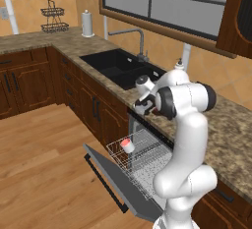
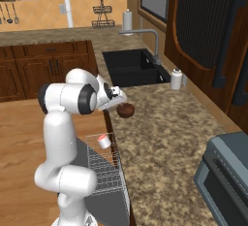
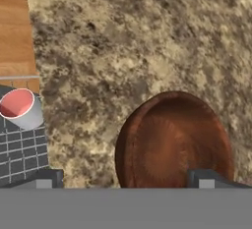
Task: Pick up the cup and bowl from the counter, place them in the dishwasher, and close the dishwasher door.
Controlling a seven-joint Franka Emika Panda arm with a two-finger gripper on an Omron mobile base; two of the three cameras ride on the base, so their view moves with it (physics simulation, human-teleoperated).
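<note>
The dark reddish-brown bowl (image 2: 126, 109) (image 3: 172, 139) sits on the granite counter (image 2: 160, 137) close to its front edge. My gripper (image 2: 118, 101) (image 3: 127, 178) hangs just above it, open. In the hand view one fingertip (image 3: 206, 178) stands over the bowl's inside and the other is off to its left, over bare counter. The white cup (image 1: 127, 145) (image 2: 103, 140) (image 3: 19, 107) with the pinkish-red inside lies in the white wire rack (image 1: 147, 159) of the dishwasher. The grey dishwasher door (image 1: 113, 179) is dropped open, handle outward.
A black sink (image 1: 120, 68) with a faucet (image 1: 140, 41) lies further along the counter, a white soap bottle (image 2: 176, 79) behind it. A paper-towel roll (image 1: 87, 24) stands in the corner. A grey microwave (image 2: 227, 171) sits at the near right. Wall cabinets hang overhead.
</note>
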